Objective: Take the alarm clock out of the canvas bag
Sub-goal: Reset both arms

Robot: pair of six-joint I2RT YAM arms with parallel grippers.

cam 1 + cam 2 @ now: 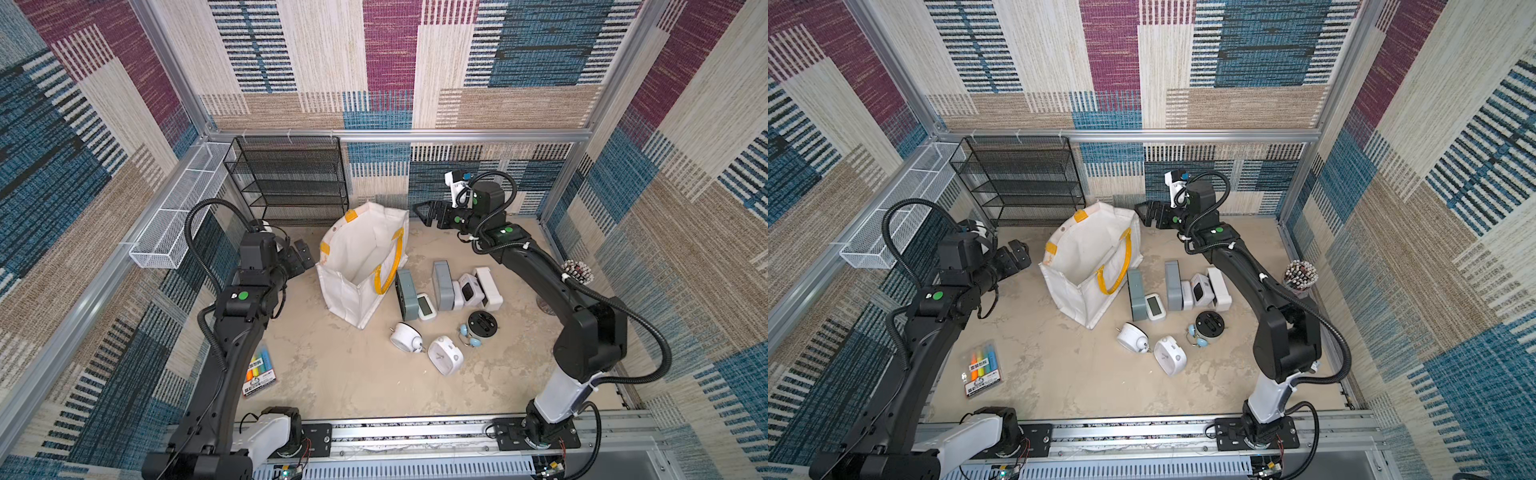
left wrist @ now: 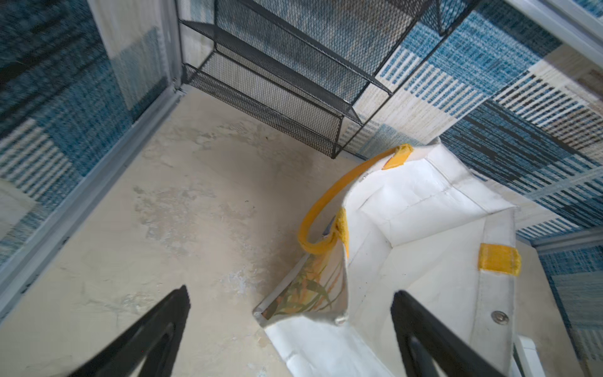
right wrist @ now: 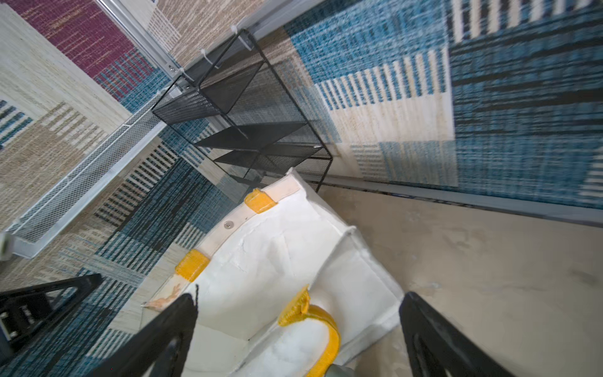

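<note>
My left claw (image 1: pixel 303 253) and right claw (image 1: pixel 428 216) are both spread and empty, flanking the upright canvas bag (image 1: pixel 345 291). Clocks (image 1: pixel 445 355) lie on the surface (image 1: pixel 353 374) beside it.

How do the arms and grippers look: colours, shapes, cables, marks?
The left arm and right arm are black, each with a white link near the base and a black ribbed hose. A green sticker marks each. The left gripper and right gripper have black triangular fingers.
</note>
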